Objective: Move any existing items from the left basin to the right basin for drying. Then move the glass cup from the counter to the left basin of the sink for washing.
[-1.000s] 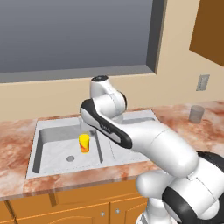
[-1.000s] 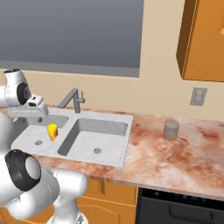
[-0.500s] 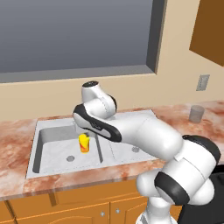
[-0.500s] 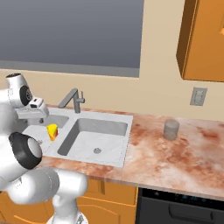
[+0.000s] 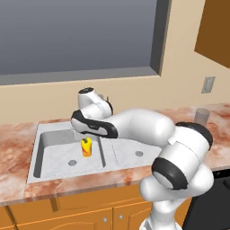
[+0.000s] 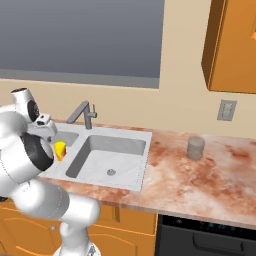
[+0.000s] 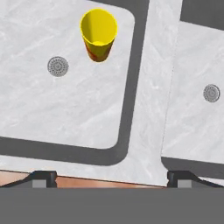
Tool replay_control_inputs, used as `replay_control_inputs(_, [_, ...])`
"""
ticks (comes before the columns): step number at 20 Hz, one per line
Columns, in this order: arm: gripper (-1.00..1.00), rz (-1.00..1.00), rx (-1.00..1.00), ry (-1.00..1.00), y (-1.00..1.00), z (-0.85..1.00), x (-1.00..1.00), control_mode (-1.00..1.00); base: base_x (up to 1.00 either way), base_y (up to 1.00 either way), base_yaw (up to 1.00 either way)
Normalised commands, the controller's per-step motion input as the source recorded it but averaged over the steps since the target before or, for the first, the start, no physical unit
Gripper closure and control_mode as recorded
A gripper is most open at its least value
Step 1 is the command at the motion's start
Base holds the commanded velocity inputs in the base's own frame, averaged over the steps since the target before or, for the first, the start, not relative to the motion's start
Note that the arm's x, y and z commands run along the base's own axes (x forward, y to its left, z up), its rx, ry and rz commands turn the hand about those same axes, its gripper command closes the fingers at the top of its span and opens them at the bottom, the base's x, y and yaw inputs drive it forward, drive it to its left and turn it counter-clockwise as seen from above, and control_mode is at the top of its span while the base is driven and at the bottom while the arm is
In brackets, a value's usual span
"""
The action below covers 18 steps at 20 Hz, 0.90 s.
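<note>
Double-bowl white sink point(image 5: 40, 130) set in the marbled counter point(image 6: 210, 175), seen from behind the arm. The yellow cup point(image 5: 86, 147) stands upright on the floor of the left basin point(image 5: 54, 155), near the divider and to the right of the round drain point(image 5: 72, 162). From above, in the hand view, the yellow cup point(image 7: 99, 34) shows an open round mouth, walls that taper toward the base, and a red-orange mark low on its side; it stands apart from the drain point(image 7: 57, 66) and touches neither wall. The right basin point(image 6: 112, 155) holds nothing but its own drain point(image 7: 211, 92). The grey tap point(image 6: 82, 114) rises from the rim behind the divider.

The gripper point(image 7: 109, 177) hangs over the front part of the sink, above the divider strip, well apart from the cup. Its two dark fingertips point(image 7: 43, 177) sit far apart at the bottom corners of the hand view, so the jaws stand wide with nothing between them. In the left base view the hand itself is mostly hidden behind the arm's elbow, so its exact height over the basin cannot be judged.

The glass cup point(image 6: 195, 148), a plain translucent grey tumbler, stands upright on the counter well to the right of the sink, below the wall outlet point(image 6: 227, 110).
</note>
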Motion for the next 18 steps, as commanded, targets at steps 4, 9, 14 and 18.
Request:
replay_control_inputs(4, [-1.00, 0.00, -0.02, 0.00, 0.10, -0.17, 0.15, -1.00, 0.00, 0.00, 0.00])
replay_control_inputs(9, [-1.00, 0.00, -0.01, 0.00, 0.01, -0.07, 0.23, -1.00, 0.00, 0.00, 0.00])
replay_control_inputs(14, [-1.00, 0.00, -0.01, 0.02, 0.00, -0.10, 0.28, -1.00, 0.00, 0.00, 0.00])
replay_control_inputs(18, [-1.00, 0.00, 0.00, 0.00, 0.00, -0.15, 0.28, -1.00, 0.00, 0.00, 0.00])
